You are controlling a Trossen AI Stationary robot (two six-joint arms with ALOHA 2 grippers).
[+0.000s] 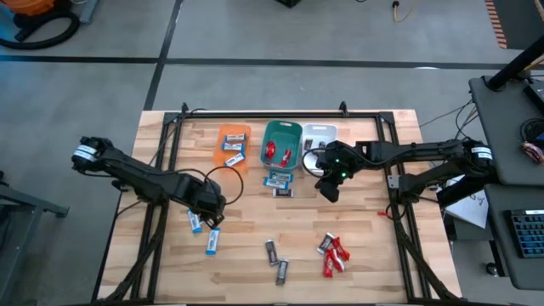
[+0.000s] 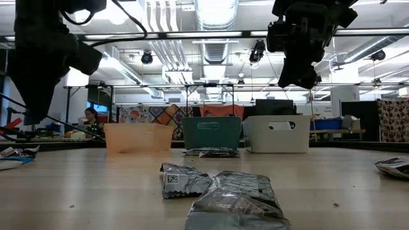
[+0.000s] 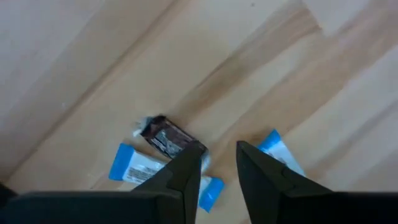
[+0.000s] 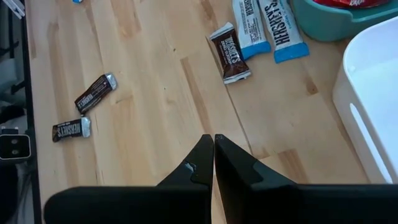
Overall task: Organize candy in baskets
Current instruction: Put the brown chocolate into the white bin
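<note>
Orange, teal and white baskets sit in a row at the far edge of my surface (image 1: pixel 365 255), and the sorting looks roughly a third done, by my estimate. I count a few blue-and-white bars in the orange basket (image 1: pixel 223 130) and some red ones in the teal basket (image 1: pixel 295 129); the white basket (image 1: pixel 316 129) holds a couple of dark bars. Still loose: blue-and-white and dark bars (image 1: pixel 279 180) just in front of the teal basket, two dark bars (image 1: pixel 276 260) near the front edge, a cluster of red bars (image 1: pixel 333 253) to their right, and blue-and-white bars (image 1: pixel 213 241) near my left arm. My left gripper (image 3: pixel 219 169) hovers low over that last group, its fingers (image 3: pixel 185 171) parted by a narrow gap and holding nothing; a dark bar (image 3: pixel 168 138) and a blue-and-white bar (image 3: pixel 140 169) lie just beyond the tips. My right gripper (image 4: pixel 213 158) hangs above bare wood beside the white basket, fingers pressed together and empty.
</note>
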